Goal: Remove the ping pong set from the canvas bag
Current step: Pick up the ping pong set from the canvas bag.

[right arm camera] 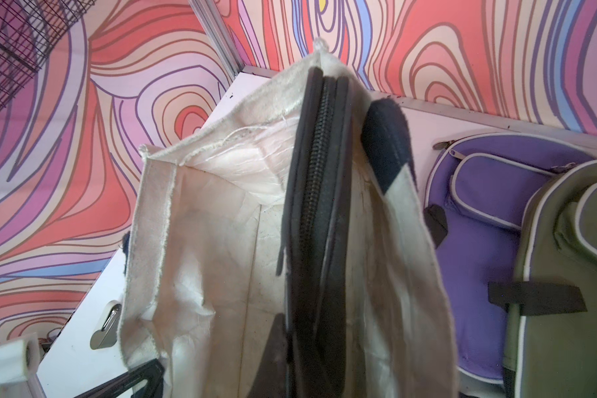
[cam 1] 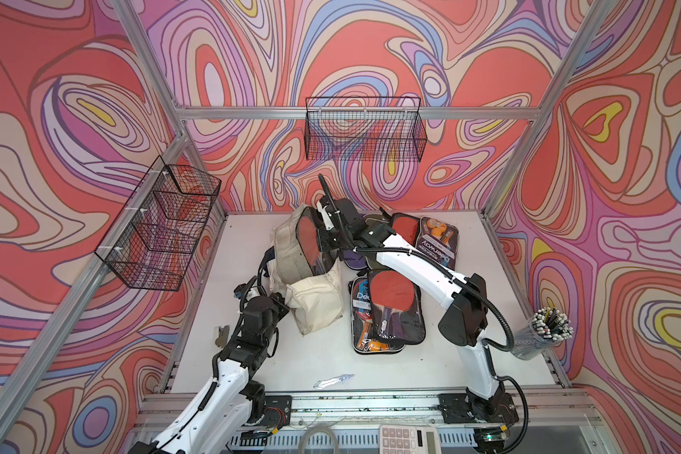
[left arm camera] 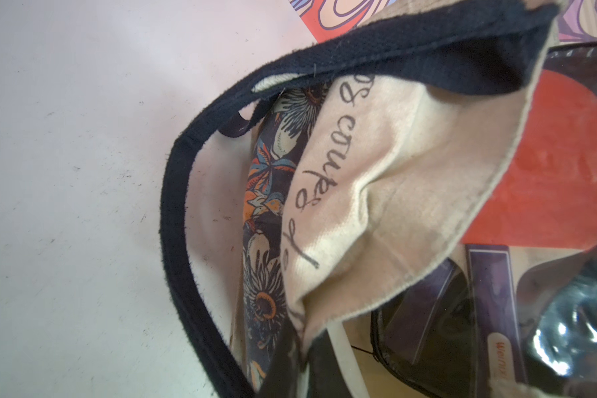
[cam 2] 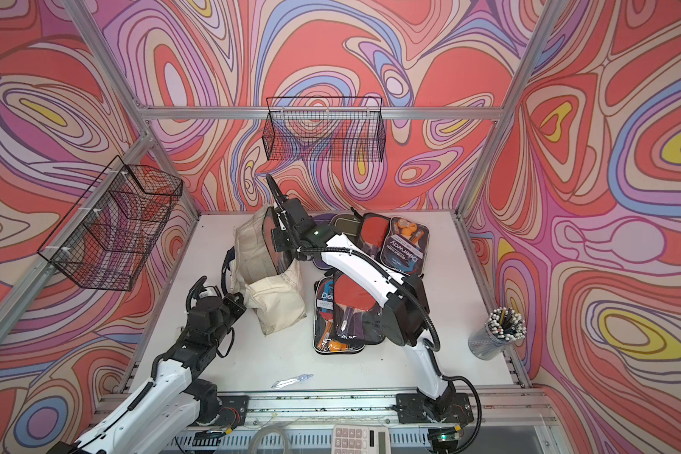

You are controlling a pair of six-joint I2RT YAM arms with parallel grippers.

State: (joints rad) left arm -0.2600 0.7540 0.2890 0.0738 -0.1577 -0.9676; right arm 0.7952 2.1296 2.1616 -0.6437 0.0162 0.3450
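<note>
The cream canvas bag [cam 1: 311, 298] [cam 2: 276, 298] lies slumped at the table's middle, its mouth facing the back right. A ping pong set [cam 1: 307, 239] [cam 2: 270, 241], a red paddle in a clear black-zipped case, stands on edge half out of that mouth. My right gripper [cam 1: 324, 236] [right arm camera: 299, 365] is shut on the set's zipped edge [right arm camera: 312, 193]. My left gripper [cam 1: 280, 304] [left arm camera: 300, 375] is shut on the bag's rim, beside its navy strap [left arm camera: 176, 220] and dark flower print [left arm camera: 266, 206]. The red paddle [left arm camera: 548, 179] shows inside the bag's mouth.
More ping pong sets lie right of the bag: a stack [cam 1: 388, 314], a Deerway pack [cam 1: 439, 239], a purple case [right arm camera: 479, 213] and a green case [right arm camera: 566, 293]. A pen cup [cam 1: 543, 334] stands at the right edge. Wire baskets [cam 1: 364, 129] [cam 1: 162, 232] hang on the walls.
</note>
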